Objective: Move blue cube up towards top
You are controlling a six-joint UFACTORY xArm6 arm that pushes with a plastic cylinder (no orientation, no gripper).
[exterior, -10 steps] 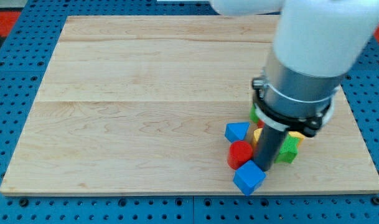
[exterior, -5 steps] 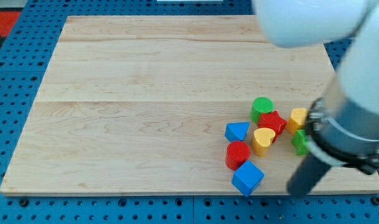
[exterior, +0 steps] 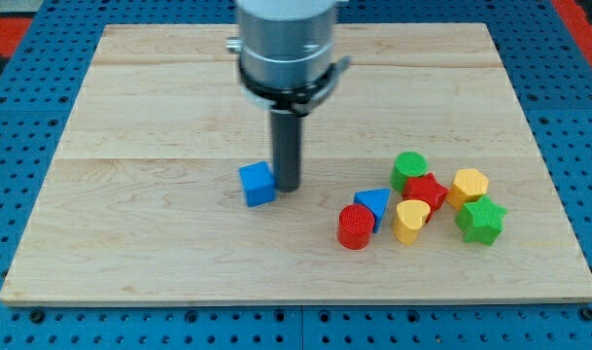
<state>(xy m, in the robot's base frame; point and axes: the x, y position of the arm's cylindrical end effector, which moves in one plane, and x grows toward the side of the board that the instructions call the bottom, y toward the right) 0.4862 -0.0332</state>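
The blue cube (exterior: 258, 183) lies on the wooden board (exterior: 159, 107), a little left of the board's middle and below it. My tip (exterior: 287, 188) stands right beside the cube, at its right side, touching or nearly touching it. The arm's rod comes down from the view's top. The rest of the blocks lie in a cluster to the right of the tip.
To the right lie a red cylinder (exterior: 354, 226), a blue triangular block (exterior: 374, 202), a yellow heart-shaped block (exterior: 410, 219), a red star (exterior: 426, 189), a green cylinder (exterior: 408, 168), a yellow hexagonal block (exterior: 468, 186) and a green star (exterior: 480, 219).
The blue cube has moved from the bottom of the cluster up and left to near the board's middle. My tip went from the bottom right to the cube's right side. Red cylinder and blue triangle shifted slightly.
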